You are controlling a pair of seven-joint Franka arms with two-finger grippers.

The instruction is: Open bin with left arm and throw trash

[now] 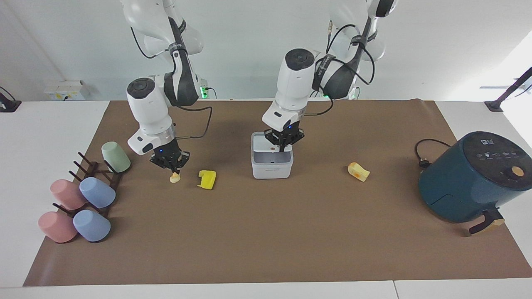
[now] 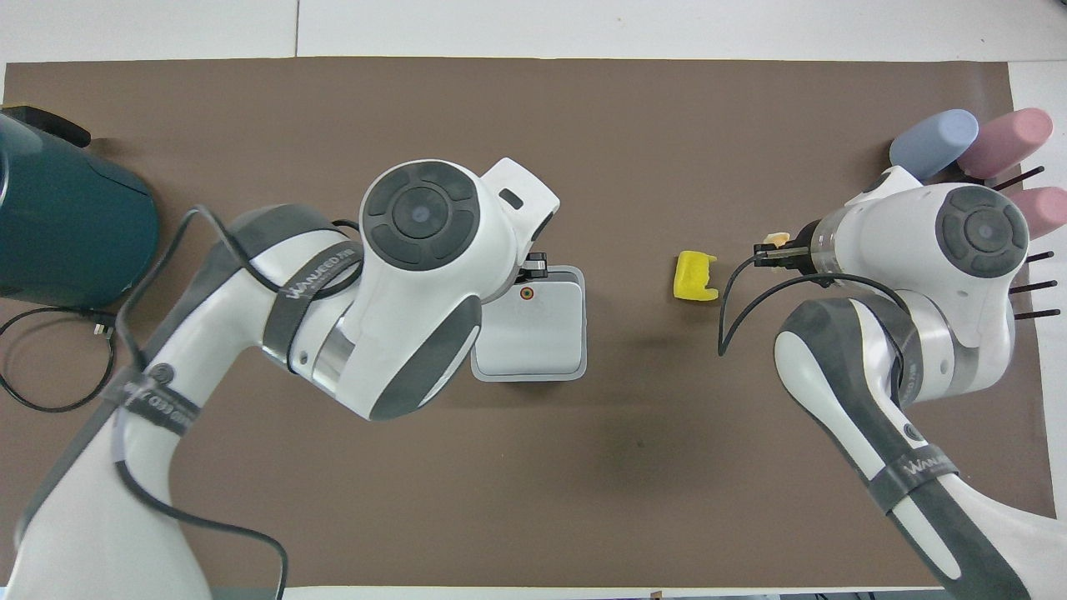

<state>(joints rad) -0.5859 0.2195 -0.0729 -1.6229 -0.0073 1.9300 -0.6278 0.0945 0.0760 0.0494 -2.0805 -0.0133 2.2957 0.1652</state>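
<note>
The white bin (image 1: 272, 168) (image 2: 533, 354) stands mid-mat with its lid (image 1: 262, 143) tipped up and the grey inside showing. My left gripper (image 1: 284, 146) (image 2: 533, 268) is shut, its tips by the lid's orange dot; whether they touch I cannot tell. Toward the right arm's end, my right gripper (image 1: 171, 165) (image 2: 763, 254) is shut on a tan-orange crumb of trash (image 1: 175, 178) (image 2: 777, 240), held above the mat. A bright yellow notched piece (image 1: 207, 179) (image 2: 695, 276) lies beside it on the mat. A pale yellow chunk (image 1: 358, 171) lies toward the left arm's end, hidden overhead by the left arm.
A dark-teal air fryer (image 1: 469, 178) (image 2: 67, 225) with its cable (image 1: 426, 151) stands at the left arm's end. Pastel cups (image 1: 83, 203) (image 2: 967, 142) on a dark peg rack, with a green cup (image 1: 115, 157), sit at the right arm's end.
</note>
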